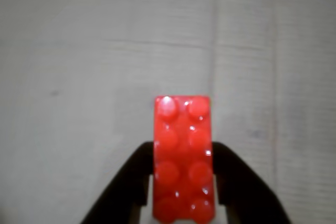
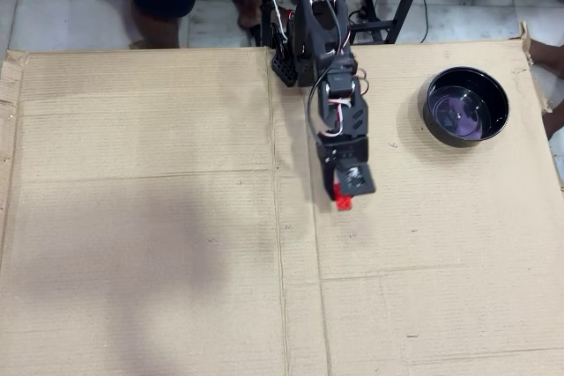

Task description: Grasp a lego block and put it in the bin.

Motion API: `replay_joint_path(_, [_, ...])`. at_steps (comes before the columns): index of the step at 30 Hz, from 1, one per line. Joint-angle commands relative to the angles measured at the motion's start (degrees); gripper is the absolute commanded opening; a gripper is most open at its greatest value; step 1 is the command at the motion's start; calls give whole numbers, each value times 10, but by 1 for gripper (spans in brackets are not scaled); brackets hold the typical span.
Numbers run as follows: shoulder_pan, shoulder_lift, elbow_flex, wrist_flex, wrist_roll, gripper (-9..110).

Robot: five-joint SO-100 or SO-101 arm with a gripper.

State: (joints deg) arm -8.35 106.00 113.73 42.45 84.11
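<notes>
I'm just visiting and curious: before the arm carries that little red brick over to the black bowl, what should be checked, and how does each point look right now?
1. Lego block sits between the end effector fingers: ok.
2. Grip is firm enough to hold: cannot tell.
3. Block is lifted off the cardboard: cannot tell.
4. Bin is upright and open: ok.
5. Bin is empty: ok.
6. Cardboard between the arm and the bin is free of obstacles: ok.
</notes>
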Motion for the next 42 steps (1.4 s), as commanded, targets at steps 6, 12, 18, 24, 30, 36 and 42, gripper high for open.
replay_joint_path(6, [-110, 178, 105, 2, 6, 0])
replay_joint_path(12, [-210, 289, 184, -1, 6, 0])
replay_joint_path(18, [-301, 379, 240, -6, 7, 0])
replay_joint_path(24, [-388, 415, 243, -7, 11, 0])
replay_joint_path(30, [-475, 417, 236, -8, 36, 0])
replay_joint_path(36, [-561, 411, 237, -9, 82, 0])
replay_joint_path(42, [-640, 401, 251, -82, 142, 0])
